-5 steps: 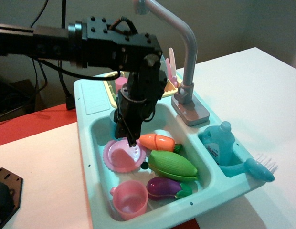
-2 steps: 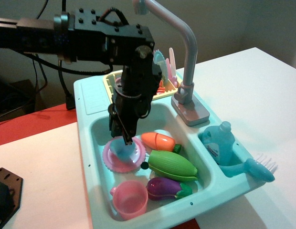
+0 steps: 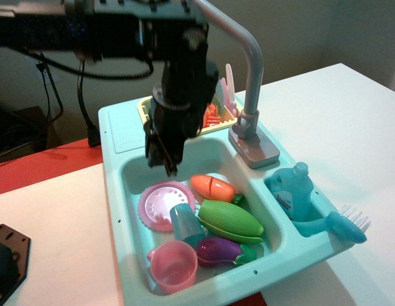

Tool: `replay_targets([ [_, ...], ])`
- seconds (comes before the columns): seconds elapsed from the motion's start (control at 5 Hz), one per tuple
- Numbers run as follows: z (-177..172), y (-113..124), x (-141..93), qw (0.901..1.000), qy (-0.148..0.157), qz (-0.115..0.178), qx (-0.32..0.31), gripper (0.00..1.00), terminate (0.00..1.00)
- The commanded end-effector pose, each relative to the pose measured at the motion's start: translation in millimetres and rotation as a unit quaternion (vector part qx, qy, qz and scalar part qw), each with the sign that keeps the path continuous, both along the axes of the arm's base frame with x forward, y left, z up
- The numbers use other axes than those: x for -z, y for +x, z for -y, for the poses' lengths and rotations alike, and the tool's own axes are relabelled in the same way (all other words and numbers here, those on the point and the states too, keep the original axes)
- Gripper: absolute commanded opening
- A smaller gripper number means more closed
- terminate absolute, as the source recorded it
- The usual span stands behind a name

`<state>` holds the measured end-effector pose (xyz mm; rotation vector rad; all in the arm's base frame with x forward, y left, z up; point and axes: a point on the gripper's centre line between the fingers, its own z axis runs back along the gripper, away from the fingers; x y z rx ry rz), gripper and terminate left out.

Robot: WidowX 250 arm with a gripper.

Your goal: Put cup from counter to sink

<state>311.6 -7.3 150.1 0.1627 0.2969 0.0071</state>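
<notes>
The translucent blue cup (image 3: 183,221) lies tilted inside the pale teal sink (image 3: 116,191), leaning between the pink plate (image 3: 157,203) and the pink mug (image 3: 174,266). My gripper (image 3: 164,163) hangs above the back left of the basin, well clear of the cup. Its fingers are apart and hold nothing. The flat teal counter ledge (image 3: 124,132) sits behind the basin, left of the arm, with nothing on it.
The basin also holds an orange toy vegetable (image 3: 212,187), a green corn (image 3: 229,221) and a purple eggplant (image 3: 223,250). The grey faucet (image 3: 251,76) rises at the right. The yellow dish rack (image 3: 146,112) is behind. A blue bottle (image 3: 293,191) and brush (image 3: 341,226) sit at the right.
The gripper let go of the blue cup over the pink plate and rose up and back. The cup tipped and came to rest against the pink mug.
</notes>
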Motion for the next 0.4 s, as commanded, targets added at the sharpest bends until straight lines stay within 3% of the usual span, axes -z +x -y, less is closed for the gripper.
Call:
replay_targets([
  [0.0, -44.5, -4.6, -63.8, 0.9967, 0.011, 0.075, -0.029, 1.0, 0.0],
  [0.2, -89.0, -16.8, -57.1, 0.9955, 0.032, 0.064, -0.062, 1.0, 1.0],
])
